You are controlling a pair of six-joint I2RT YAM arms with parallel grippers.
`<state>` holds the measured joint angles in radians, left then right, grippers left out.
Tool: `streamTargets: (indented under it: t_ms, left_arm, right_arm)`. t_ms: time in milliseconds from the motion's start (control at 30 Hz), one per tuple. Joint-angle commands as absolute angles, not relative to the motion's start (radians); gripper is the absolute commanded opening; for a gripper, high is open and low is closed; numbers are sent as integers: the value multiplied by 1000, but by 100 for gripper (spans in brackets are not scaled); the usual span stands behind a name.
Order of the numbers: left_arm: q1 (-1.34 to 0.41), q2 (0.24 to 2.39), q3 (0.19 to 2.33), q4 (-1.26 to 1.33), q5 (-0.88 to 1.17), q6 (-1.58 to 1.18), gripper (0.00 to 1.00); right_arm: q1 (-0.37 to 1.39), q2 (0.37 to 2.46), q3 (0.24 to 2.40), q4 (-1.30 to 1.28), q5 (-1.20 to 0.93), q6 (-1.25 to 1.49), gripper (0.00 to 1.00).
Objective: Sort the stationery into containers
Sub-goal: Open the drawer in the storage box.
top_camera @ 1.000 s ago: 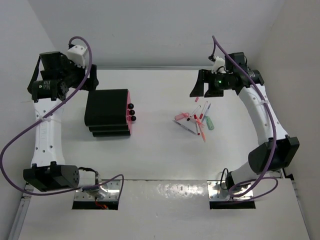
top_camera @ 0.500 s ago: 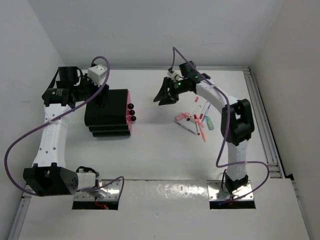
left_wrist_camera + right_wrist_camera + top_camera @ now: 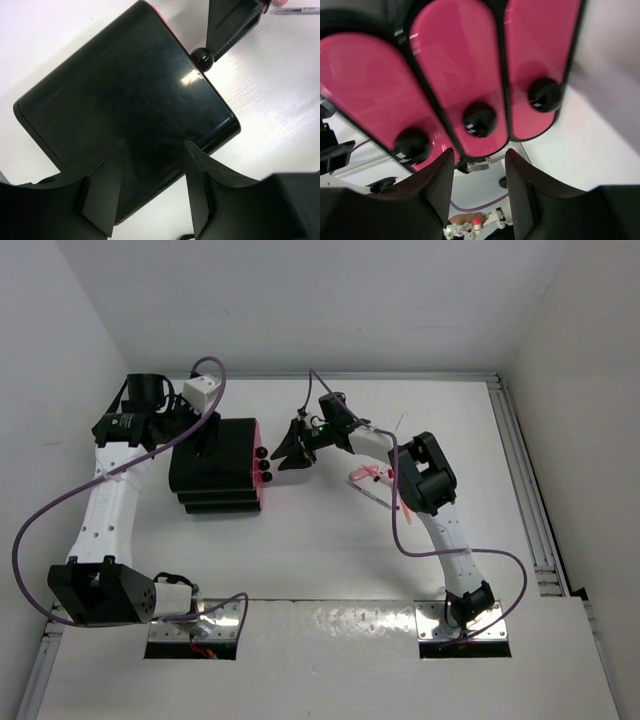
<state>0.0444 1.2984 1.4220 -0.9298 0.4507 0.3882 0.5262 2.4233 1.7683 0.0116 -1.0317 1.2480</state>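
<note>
The containers are pink drawers (image 3: pixel 455 65) with round black knobs (image 3: pixel 480 119), closed in a black stepped unit (image 3: pixel 213 462). My right gripper (image 3: pixel 290 452) is open right in front of the knobs (image 3: pixel 266 465). In its wrist view the right gripper (image 3: pixel 479 155) frames the middle knob just beyond its tips. My left gripper (image 3: pixel 195 435) hovers over the unit's back left. The left gripper (image 3: pixel 155 147) is open above the black top (image 3: pixel 125 95), with nothing between its fingers. The stationery (image 3: pixel 362 476) lies right of the unit, partly hidden by my right arm.
White walls close the table at the back and both sides. A metal rail (image 3: pixel 520 470) runs along the right edge. A purple cable (image 3: pixel 60 510) loops off my left arm. One pen (image 3: pixel 295 9) shows at the top right of the left wrist view.
My right arm has swung left from above the stationery to the drawer fronts. My left gripper has moved right over the unit. Both grippers have narrowed.
</note>
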Motion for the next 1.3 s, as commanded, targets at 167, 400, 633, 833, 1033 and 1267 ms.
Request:
streamTargets:
  t_ms: [167, 400, 633, 833, 1033, 1267]
  left_arm:
    - [37, 1325, 1401, -888, 448, 367, 47]
    - [37, 1335, 1339, -848, 443, 348, 47]
    - [32, 1348, 1327, -818, 446, 314, 46]
    - [34, 1354, 1322, -825, 442, 314, 45]
    - [32, 1362, 1313, -824, 442, 318, 44]
    - [32, 1359, 1304, -825, 440, 324, 44]
  right_arm:
    - [531, 2450, 1729, 207, -1086, 1328, 46]
    - [545, 2490, 1713, 279, -1085, 1332, 46]
    - [548, 2503, 1678, 292, -1049, 1310, 46]
    - [546, 2540, 1689, 285, -1028, 1299, 45]
    - [561, 2585, 1736, 301, -1014, 1315, 43]
    - [581, 2626, 1784, 319, -985, 1333, 42]
